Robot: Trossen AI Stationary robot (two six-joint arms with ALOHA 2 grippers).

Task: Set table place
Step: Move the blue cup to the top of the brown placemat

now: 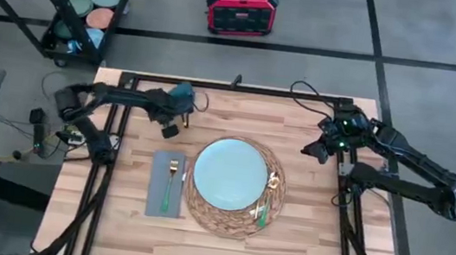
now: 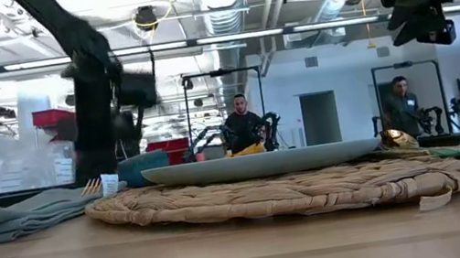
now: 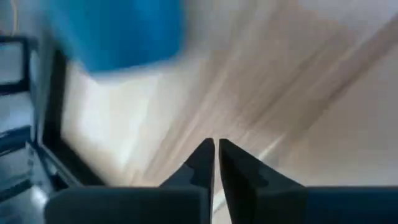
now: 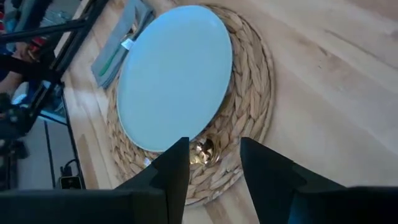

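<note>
Seen from above, a round woven straw mat (image 1: 234, 181) lies at the centre of the light wooden plank table (image 1: 300, 250), carrying a pale blue round plate (image 1: 228, 173). A grey oblong napkin (image 1: 166, 185) lies just beside the mat on the left arm's side, with a gold fork with a green handle (image 1: 169, 185) on top. A gold, green-handled piece of cutlery (image 1: 268, 200) rests on the mat's rim on the right arm's side. The left gripper (image 1: 172, 128) hovers near a small dark blue cup (image 1: 182, 95) at the table's far edge; the right gripper (image 1: 313, 148) hangs over bare planks, close beside the mat.

At table height, the plate (image 2: 258, 162) sits flat on the mat (image 2: 304, 189), the napkin (image 2: 17, 216) rumpled beside it, and people stand in the room behind.

From the left wrist, the dark fingers (image 3: 202, 163) are almost together, holding nothing, with the blurred cup (image 3: 117, 31) beyond.

From the right wrist, the fingers (image 4: 176, 169) stand apart and empty above the mat (image 4: 249, 106) and plate (image 4: 174, 74).
</note>
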